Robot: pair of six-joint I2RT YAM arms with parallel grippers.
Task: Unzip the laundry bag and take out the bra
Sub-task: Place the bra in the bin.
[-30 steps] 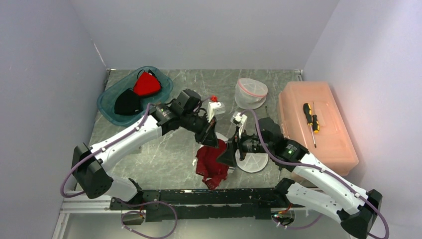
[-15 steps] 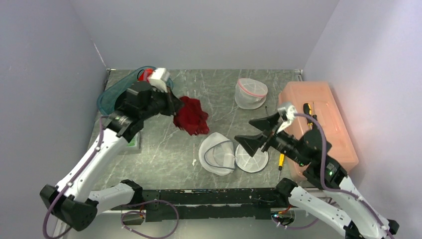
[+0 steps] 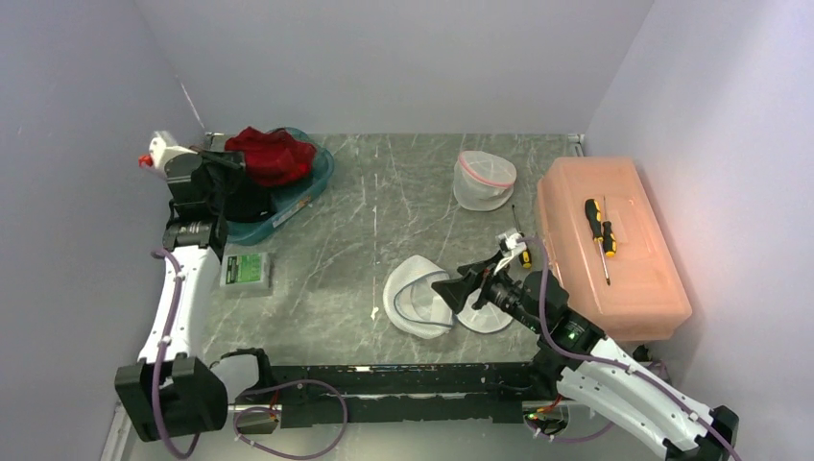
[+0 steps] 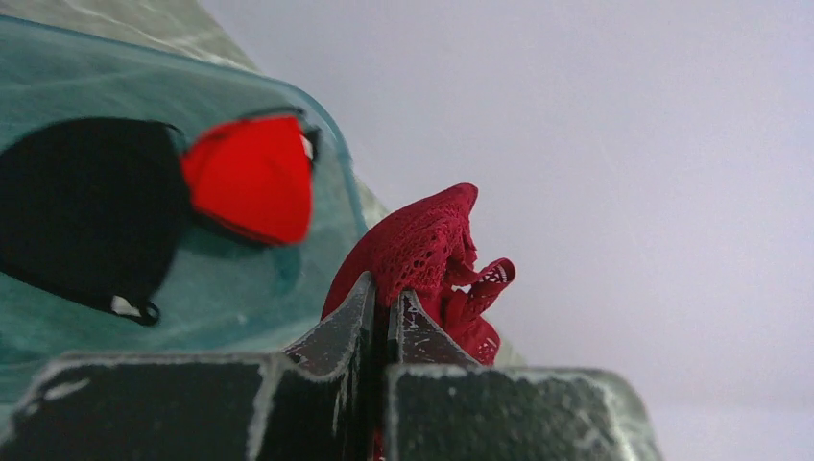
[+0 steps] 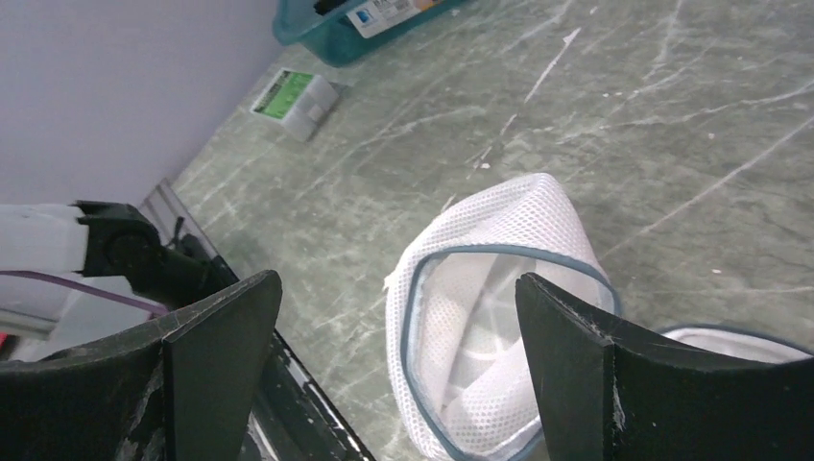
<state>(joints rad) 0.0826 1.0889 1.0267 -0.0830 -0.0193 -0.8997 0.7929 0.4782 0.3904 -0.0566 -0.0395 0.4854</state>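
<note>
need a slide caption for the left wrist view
Left claw shut on the dark red lace bra, next to a teal bin holding a black garment and a red garment.

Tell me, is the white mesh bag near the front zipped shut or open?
Open. The mesh bag gapes wide along its blue-grey rim, and only white mesh shows inside.

A bare grey marbled tabletop (image 3: 384, 230) runs open through the middle. Obstacles ring it: a teal plastic tub (image 3: 324, 176) rear left, a small green-labelled packet (image 3: 246, 268) at left, an opened white mesh laundry bag (image 3: 413, 300) front centre, a domed white mesh pouch (image 3: 483, 182) behind, and a long salmon plastic box (image 3: 624, 279) on the right.
</note>
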